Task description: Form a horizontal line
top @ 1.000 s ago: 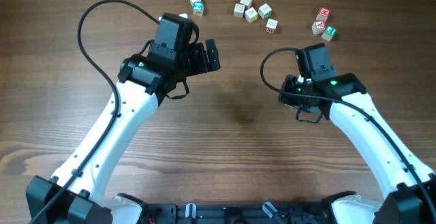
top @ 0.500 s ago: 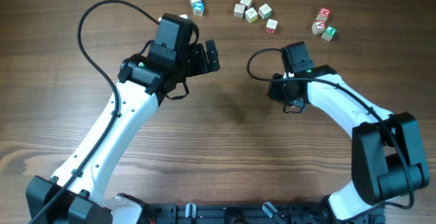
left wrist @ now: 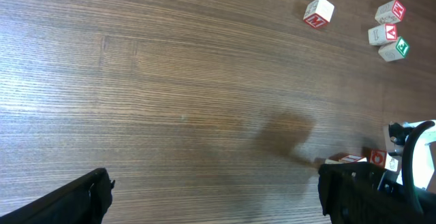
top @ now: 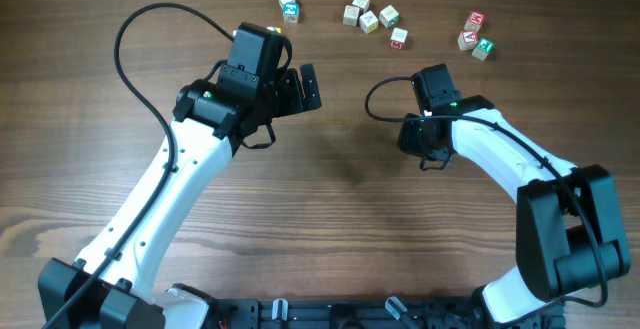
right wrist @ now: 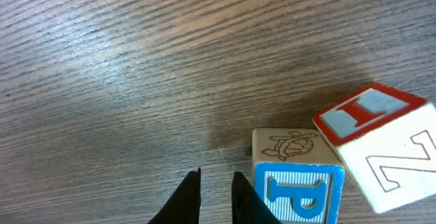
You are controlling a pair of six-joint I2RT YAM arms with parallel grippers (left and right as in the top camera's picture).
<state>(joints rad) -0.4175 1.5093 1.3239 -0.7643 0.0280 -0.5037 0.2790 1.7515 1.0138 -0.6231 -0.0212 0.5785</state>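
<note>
Right wrist: right hand (right wrist: 214, 195) narrow, empty, low over counter (right wrist: 102, 60). Line start, blue P cube (right wrist: 298, 186) touching red-topped cube (right wrist: 371, 118), just right of hand. Push gently, square-on, keeping edges flush. Left hand (top: 300, 82) wide.

Overhead cannot show you the right fingers (right wrist: 187, 207); just beside them in the right wrist view, the blue P cube (right wrist: 298, 183) is cut off at the bottom edge.

Along the far side of the bench (top: 330, 219), three groups: two-cube row (top: 289, 5) at left, five-cube cluster (top: 372, 18) in the middle, three cubes (top: 474, 35) at right. Nearer, just right of the right fingers (right wrist: 189, 198), another cube pair (right wrist: 294, 157), touching.
</note>
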